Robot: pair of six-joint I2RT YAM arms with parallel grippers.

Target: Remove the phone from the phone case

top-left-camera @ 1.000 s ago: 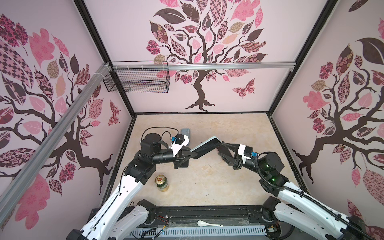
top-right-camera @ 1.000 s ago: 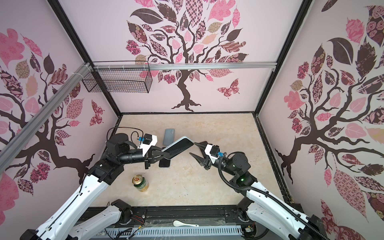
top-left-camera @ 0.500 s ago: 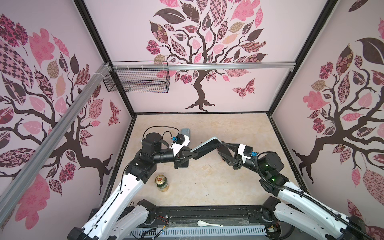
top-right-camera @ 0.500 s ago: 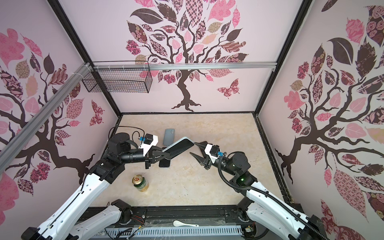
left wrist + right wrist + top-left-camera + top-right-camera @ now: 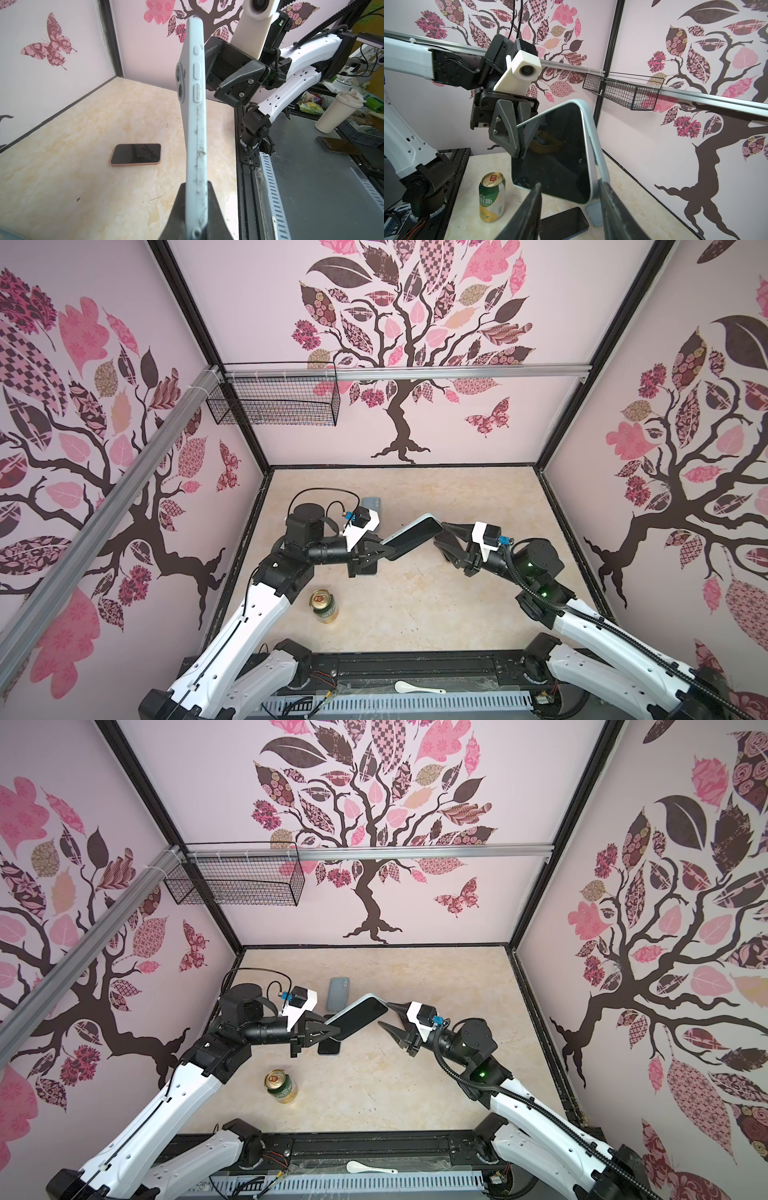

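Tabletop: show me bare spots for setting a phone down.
Bare: back right of the table, beyond the right arm; front middle, between the can and that arm. Crowded: left side, around the grey phone and pink-cased phone.

In both top views you look down from high up on the whole table (image 5: pixel 457 510). Each wrist camera sits very near, facing the other one, and both see the same phone case (image 5: pixel 195 124).

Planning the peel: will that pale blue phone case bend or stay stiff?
Probably bends: the phone case looks like rubber with moulded buttons. Its scuffed matte edge likely grips well. Clamped at one end by the left pincer, it may pivot.
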